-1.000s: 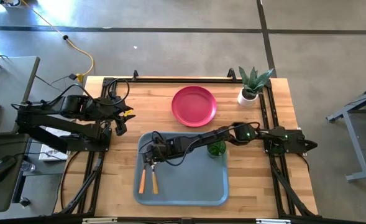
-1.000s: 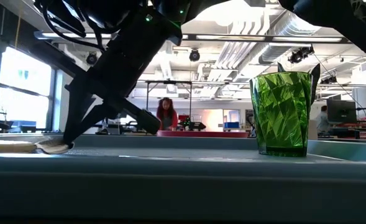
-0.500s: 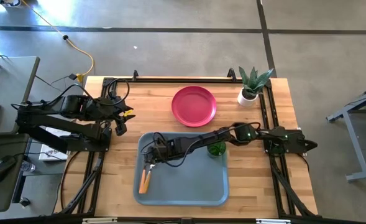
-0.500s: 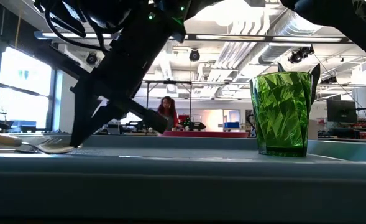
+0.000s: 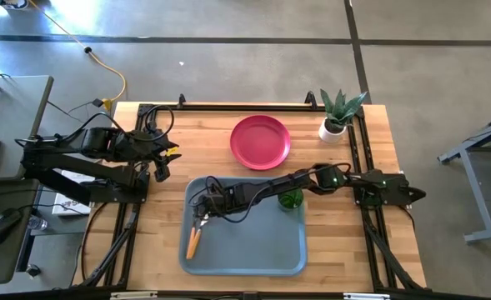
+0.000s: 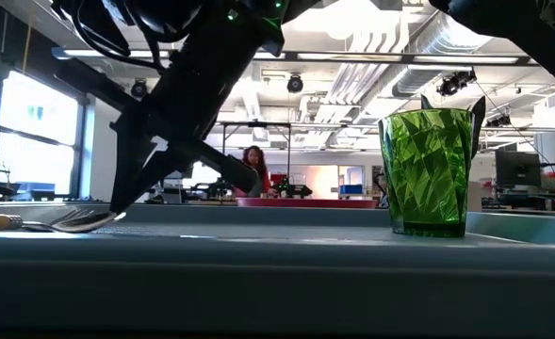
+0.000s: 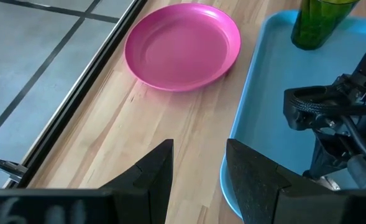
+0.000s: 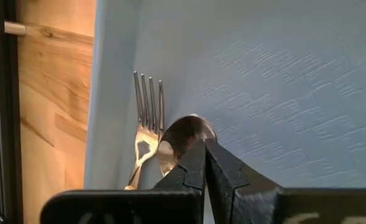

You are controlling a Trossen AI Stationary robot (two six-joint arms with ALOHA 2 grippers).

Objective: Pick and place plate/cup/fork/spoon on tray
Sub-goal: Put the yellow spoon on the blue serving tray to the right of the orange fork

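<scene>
The grey-blue tray lies on the table's near middle. The fork and the spoon lie side by side flat on the tray floor along its left wall, handles toward the near edge. The green cup stands upright on the tray's far right part. The pink-red plate lies on the wood beyond the tray. My right gripper is shut, its tips at the spoon's bowl. My left gripper is open and empty over the table left of the tray. My right gripper's shut fingertips stand against the right edge of the spoon's bowl, slanting down from the table's right side. They do not pinch it. The spoon lies flat on the tray floor, its bowl beside the fork's tines.
A white pot with a green plant stands at the table's far right corner. A black frame runs around the table top. My right arm reaches across the tray past the cup. A person shows far off in the room.
My right gripper has stayed near the tray's left wall with its fingers shut. The spoon has slid along the tray floor toward the left and now lies right beside the fork, where a second ago the two handles lay apart.
</scene>
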